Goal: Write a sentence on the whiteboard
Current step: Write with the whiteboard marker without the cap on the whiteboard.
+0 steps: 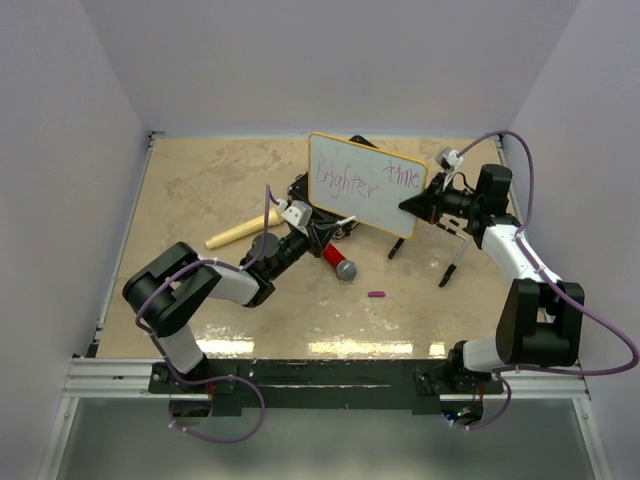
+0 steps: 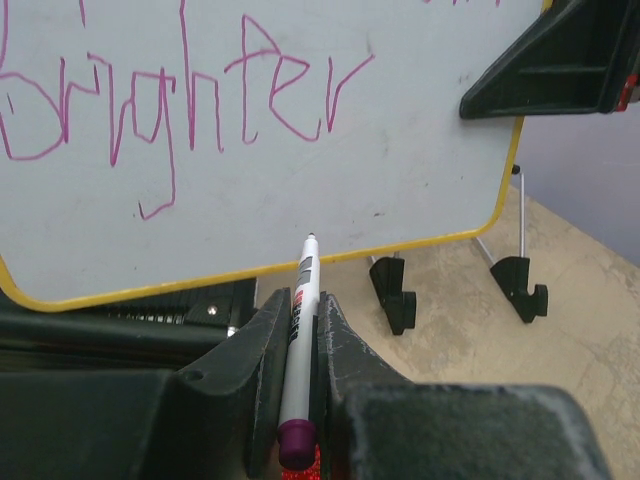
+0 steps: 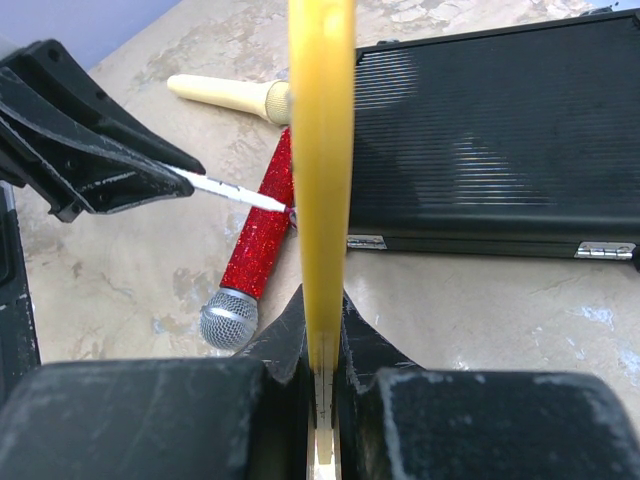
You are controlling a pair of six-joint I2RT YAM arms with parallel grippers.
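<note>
Two grippers closed | left gripper [image 2: 305,308] clamped on a white marker [image 2: 299,355], tip just short of the whiteboard [image 1: 375,205] near its lower rim | right gripper [image 3: 322,318] clamped on whiteboard's yellow edge | whiteboard tilted, upper centre of overhead frame | sentence [image 1: 345,180] reads "Brighter time"
</note>
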